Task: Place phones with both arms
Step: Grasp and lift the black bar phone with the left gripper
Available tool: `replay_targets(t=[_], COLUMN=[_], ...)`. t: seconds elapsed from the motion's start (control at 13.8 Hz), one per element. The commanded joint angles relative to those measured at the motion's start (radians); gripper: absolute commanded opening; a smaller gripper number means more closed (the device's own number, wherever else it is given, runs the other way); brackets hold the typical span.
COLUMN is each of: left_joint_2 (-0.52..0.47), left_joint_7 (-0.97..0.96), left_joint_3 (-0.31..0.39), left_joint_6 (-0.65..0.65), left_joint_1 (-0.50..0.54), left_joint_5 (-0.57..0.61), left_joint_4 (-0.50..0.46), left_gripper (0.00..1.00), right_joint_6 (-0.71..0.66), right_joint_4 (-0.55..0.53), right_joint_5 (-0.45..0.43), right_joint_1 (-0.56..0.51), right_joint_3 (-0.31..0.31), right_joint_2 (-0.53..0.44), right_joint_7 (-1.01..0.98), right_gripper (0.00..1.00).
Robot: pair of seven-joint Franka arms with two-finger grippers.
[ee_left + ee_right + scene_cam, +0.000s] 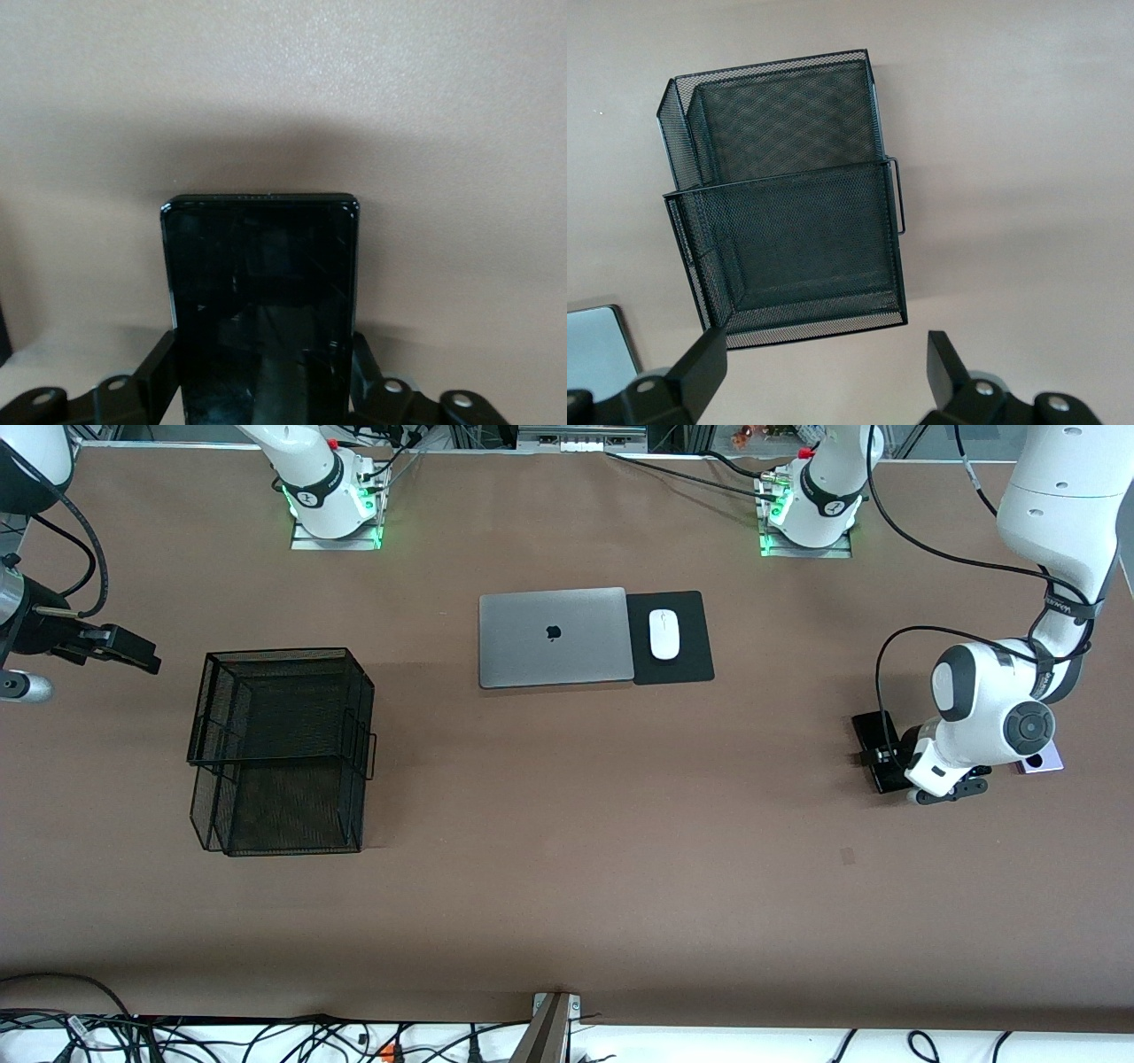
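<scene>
**A:** Nearest the camera is the black mesh tray (279,748), a two-tier thing toward the right arm's end of the table. Nothing in it that I can see.

**B:** And the right gripper (133,651)?

**A:** Up in the air over that end of the table, beside the tray. Right wrist view has its fingers (704,363) spread wide with nothing between them, the tray (788,195) showing past them.

**B:** Left one?

**A:** Left gripper (948,790) is down at the table at the left arm's end, clamped on the long black phone (879,748). Left wrist view shows the phone (261,310) with a finger (159,372) pressed against each long edge.

**B:** Lifted or flat?

**A:** Can't tell, it looks at or just off the tabletop.

**B:** Other phones?

**A:** Lilac phone (1041,760) lies just beside it, mostly hidden by the wrist. Can't spot the folded one.

**B:** Middle of the table?

**A:** Closed laptop (554,638), farther from the camera than the tray, with a mouse (664,634) on a black pad (673,664) touching its side toward the left arm.
</scene>
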Motion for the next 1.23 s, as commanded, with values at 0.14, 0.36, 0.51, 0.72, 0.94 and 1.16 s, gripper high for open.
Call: replay_targets(t=[0.14, 0.36, 0.51, 0.72, 0.94, 1.16], left_joint_2=[-0.016, -0.052, -0.042, -0.014, 0.094, 0.176], left_joint_7=[0.009, 0.001, -0.004, -0.15, -0.243, -0.304], left_joint_3=[-0.01, -0.035, -0.064, -0.064, -0.064, -0.065], left_joint_6=[-0.019, -0.168, -0.316, -0.347, -0.346, -0.335], left_joint_1=[0.004, -0.008, -0.028, -0.173, -0.333, -0.474], left_joint_5=[-0.022, -0.022, -0.022, -0.037, -0.039, -0.091], left_joint_4=[0.01, 0.117, 0.258, 0.371, 0.538, 0.636], left_gripper=[0.29, 0.3, 0.3, 0.37, 0.33, 0.36], right_joint_6=[0.005, 0.005, 0.005, 0.007, 0.008, 0.008], right_joint_4=[0.003, 0.003, 0.003, 0.003, 0.003, 0.003], right_joint_5=[0.0, 0.0, 0.0, 0.002, 0.003, 0.004], right_joint_1=[0.005, 0.005, 0.005, 0.005, 0.005, 0.005], right_joint_3=[-0.003, -0.003, -0.003, -0.003, -0.004, -0.004], right_joint_2=[-0.001, -0.001, -0.001, 0.0, 0.003, 0.003], right_joint_7=[-0.009, -0.009, -0.009, -0.009, -0.009, -0.009], right_gripper=[1.0, 1.0, 1.0, 1.0, 1.0, 1.0])
